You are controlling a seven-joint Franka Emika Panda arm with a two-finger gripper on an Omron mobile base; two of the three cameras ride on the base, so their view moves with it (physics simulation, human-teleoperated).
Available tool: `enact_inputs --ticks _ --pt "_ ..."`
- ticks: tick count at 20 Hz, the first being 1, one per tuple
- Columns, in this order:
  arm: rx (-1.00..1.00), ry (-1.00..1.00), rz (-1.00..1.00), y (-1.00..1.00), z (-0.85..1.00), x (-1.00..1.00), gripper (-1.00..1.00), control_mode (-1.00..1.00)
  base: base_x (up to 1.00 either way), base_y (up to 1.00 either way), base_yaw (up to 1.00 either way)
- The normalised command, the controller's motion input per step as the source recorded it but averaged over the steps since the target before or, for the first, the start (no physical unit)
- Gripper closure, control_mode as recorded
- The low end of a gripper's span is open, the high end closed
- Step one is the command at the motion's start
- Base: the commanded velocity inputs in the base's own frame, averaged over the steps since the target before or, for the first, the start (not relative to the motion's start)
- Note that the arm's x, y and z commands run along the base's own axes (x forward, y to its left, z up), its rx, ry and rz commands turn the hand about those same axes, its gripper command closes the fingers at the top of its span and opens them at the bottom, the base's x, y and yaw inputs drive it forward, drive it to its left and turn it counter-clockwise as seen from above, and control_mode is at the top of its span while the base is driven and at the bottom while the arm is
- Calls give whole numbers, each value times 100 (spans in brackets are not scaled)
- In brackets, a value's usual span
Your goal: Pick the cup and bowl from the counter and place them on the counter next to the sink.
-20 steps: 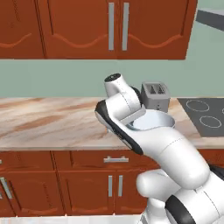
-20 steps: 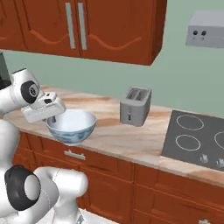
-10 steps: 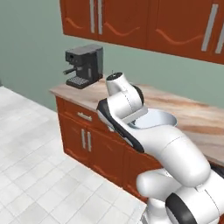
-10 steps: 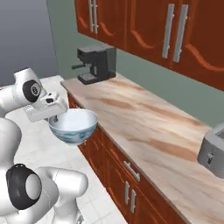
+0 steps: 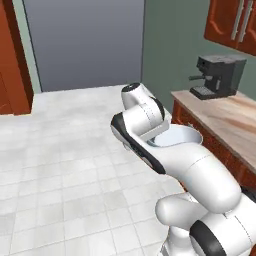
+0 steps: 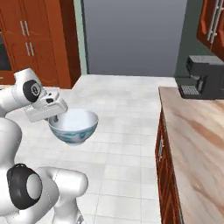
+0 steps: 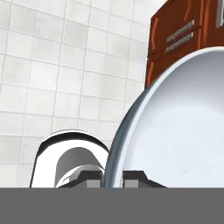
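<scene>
Bowl (image 6: 73, 126) carried in mid-air over the tiled floor (image 6: 127, 109), well clear of the counter (image 6: 192, 144) at 3 o'clock. Claw (image 7: 113, 177) pinched nearly shut on the bowl's rim, a fingertip either side. Judgement: keep the bowl level and the grip firm while the base travels toward the sink. Count: one bowl, one coffee machine (image 6: 204, 77), one counter.

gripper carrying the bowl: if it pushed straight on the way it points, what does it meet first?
Probably the white tiled floor. The gripper, shut on the blue-patterned white bowl's rim, faces down; depth unclear.
</scene>
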Motion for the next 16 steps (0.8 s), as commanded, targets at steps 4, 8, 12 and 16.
enact_inputs --ticks 4,8,12,16 --pt "0 0 0 0 0 0 100 100 0 6 100" --pt "0 0 0 0 0 0 100 100 0 1 100" --pt "0 0 0 0 0 0 100 100 0 0 100" --pt "0 0 0 0 0 0 100 100 0 4 100"
